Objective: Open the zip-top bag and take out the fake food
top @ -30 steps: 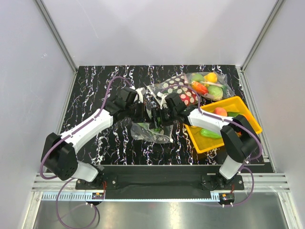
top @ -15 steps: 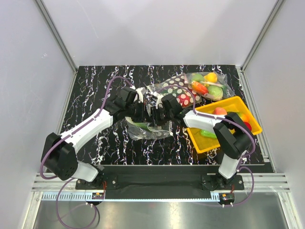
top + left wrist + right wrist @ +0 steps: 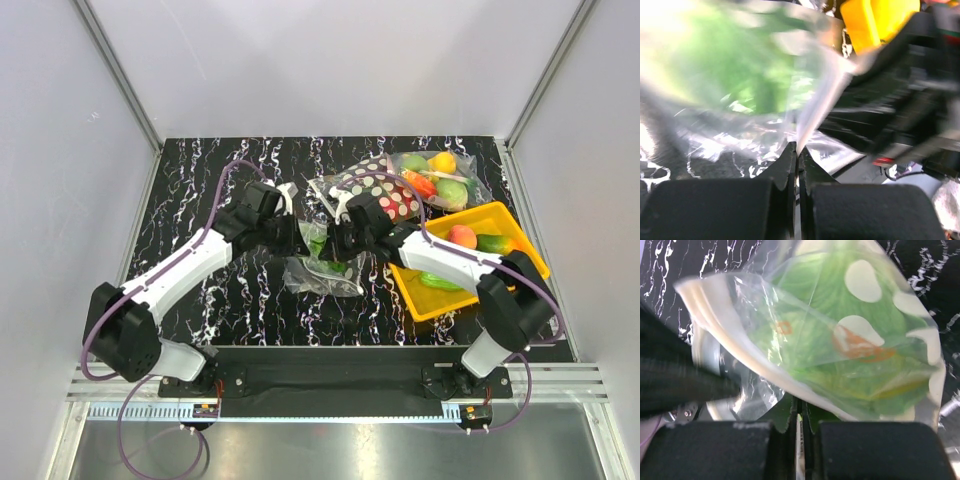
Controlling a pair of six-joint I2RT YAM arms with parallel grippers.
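Note:
The zip-top bag (image 3: 322, 272) hangs between my two grippers just above the table's middle, its lower part resting on the black marbled surface. My left gripper (image 3: 297, 237) is shut on one lip of the mouth; the white zip strip (image 3: 815, 112) runs into its closed jaws (image 3: 797, 150). My right gripper (image 3: 337, 240) is shut on the opposite lip (image 3: 801, 407). The green lettuce (image 3: 825, 360) fills the bag (image 3: 880, 315) and shows through the plastic in the left wrist view (image 3: 755, 65). A yellow tint (image 3: 900, 390) lies low inside. The fish is hidden.
A yellow tray (image 3: 523, 232) with a peach (image 3: 462, 235), a cucumber and other toys stands right of the bag. The dark polka-dot bag (image 3: 388, 196) and a clear bag of fruit (image 3: 437, 178) lie behind the right gripper. Frame walls enclose the table.
The left gripper has kept hold of the bag, and the right gripper has just closed on it. They have drawn slightly apart, and the bag sits a little farther right and more upright. The right arm's elbow has swung back to the right.

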